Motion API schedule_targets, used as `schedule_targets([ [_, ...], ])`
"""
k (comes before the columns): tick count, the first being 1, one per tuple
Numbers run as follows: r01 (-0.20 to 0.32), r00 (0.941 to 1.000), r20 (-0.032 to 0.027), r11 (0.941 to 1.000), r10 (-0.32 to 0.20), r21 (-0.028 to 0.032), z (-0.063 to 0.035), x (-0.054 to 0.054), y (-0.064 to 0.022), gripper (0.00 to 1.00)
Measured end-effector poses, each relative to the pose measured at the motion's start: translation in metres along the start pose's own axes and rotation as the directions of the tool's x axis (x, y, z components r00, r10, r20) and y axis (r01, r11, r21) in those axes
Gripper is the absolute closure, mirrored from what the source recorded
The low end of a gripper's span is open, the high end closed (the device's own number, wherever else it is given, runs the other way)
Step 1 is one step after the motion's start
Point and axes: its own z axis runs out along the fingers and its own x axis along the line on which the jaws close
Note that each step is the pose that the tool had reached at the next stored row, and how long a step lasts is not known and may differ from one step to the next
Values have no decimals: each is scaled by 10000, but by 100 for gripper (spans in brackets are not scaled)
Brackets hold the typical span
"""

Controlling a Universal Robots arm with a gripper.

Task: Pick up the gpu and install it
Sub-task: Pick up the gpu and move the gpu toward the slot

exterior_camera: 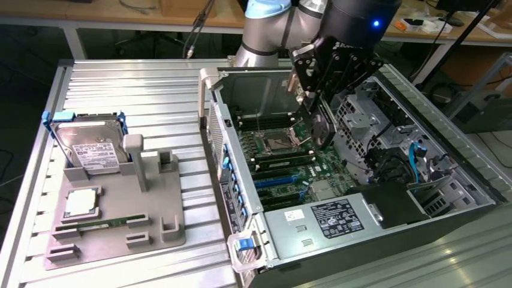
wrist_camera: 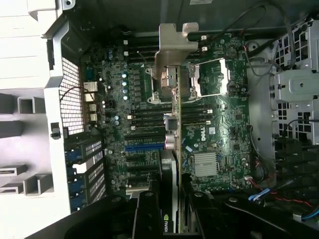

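Black robot hand (exterior_camera: 313,99) tight on the thin, pale-bracketed gpu (exterior_camera: 323,129), card directly beneath it, above the green motherboard (exterior_camera: 280,165).

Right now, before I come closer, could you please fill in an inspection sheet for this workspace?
Surface: ribbed metal table, carrying an open case and a grey tray.
Job's things: gpu held edge-on over the motherboard, not yet in a slot as far as I can tell.
Clutter: hard drive, chip and memory stick on the tray.
Grippers: gripper shut on the gpu.
Cables: blue cables inside the case, toward the exterior view's right.
Surroundings: wooden benches behind the table.
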Motion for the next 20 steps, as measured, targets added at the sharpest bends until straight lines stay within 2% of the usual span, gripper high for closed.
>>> schedule_targets([
  [6,1,10000,0,10000,-1,0,3,-89,7,73],
  [16,-1,10000,0,10000,1,-1,10,-309,22,73],
  [20,0,10000,0,10000,0,-1,11,-352,25,73],
])
